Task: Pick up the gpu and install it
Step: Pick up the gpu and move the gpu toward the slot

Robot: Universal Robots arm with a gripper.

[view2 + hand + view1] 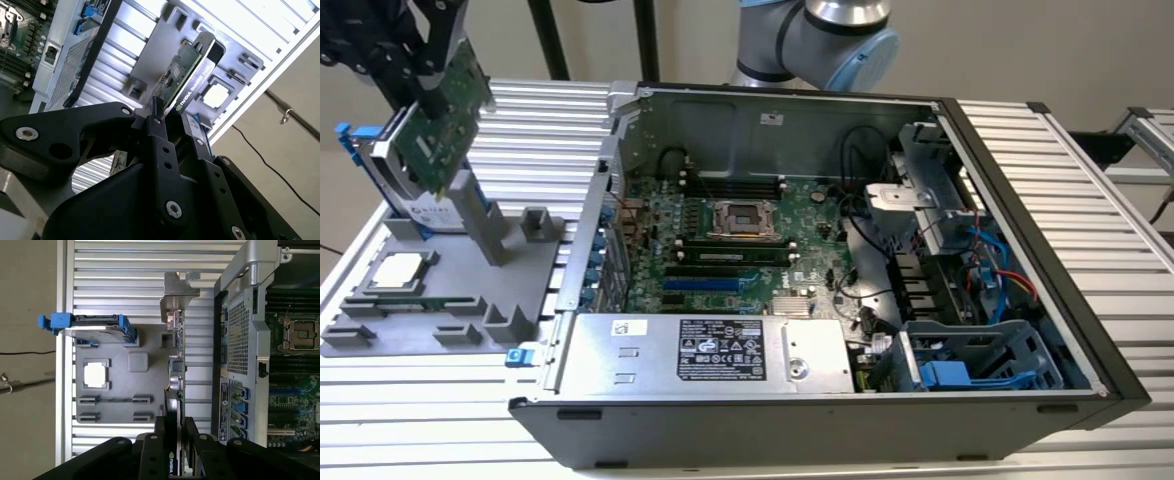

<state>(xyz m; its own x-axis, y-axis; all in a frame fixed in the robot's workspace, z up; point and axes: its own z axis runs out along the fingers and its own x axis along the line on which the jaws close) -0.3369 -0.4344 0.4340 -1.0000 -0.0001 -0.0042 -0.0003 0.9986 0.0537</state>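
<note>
The gpu (440, 130), a green card with a black cooler, hangs tilted in the air above the grey holder tray (440, 300) on the exterior view's left. My gripper (430, 62) is shut on its upper end. In both wrist views the black fingers clamp the card's edge: gripper (170, 117) and gpu (182, 80) in the second wrist view, gripper (175, 432) and gpu (175, 372) in the first wrist view. Its silver bracket (176, 295) is at the end away from the fingers. The open computer case (787, 410) lies beside the tray with its motherboard (734, 250) exposed.
On the tray stand a silver hard drive with blue rails (95, 330) and a square silver CPU chip (398, 272). Grey upright posts (487, 225) rise from the tray under the card. The case's side wall (594, 230) stands between tray and motherboard. The arm's base (827, 40) is behind the case.
</note>
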